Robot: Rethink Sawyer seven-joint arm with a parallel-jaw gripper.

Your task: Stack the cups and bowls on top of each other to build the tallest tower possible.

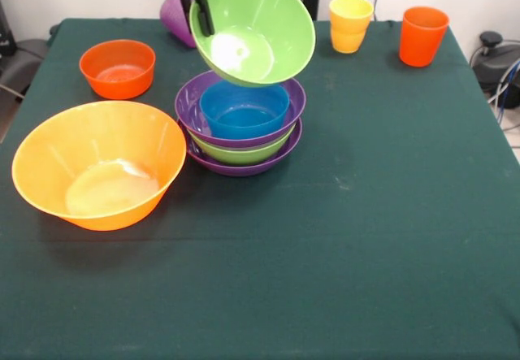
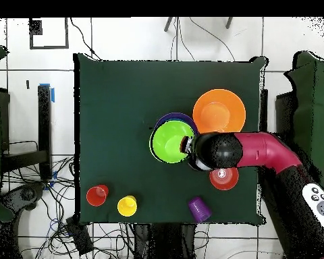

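The claw [image 1: 201,10] is clamped on the far left rim of a green bowl [image 1: 253,31], which hangs tilted, its mouth turned toward the near side, directly above the tower [image 1: 242,124] of purple, green and blue bowls at the tabletop's [image 1: 366,214] middle; the bowl looks to need levelling, then lowering straight down

From my remote station this reads as a robotics lab: a table [image 2: 111,101] draped in dark green cloth stands on a pale tiled floor [image 2: 124,40], loose cables [image 2: 36,182] snake around its edges, and the red robot arm [image 2: 259,150] reaches in from its pedestal side.
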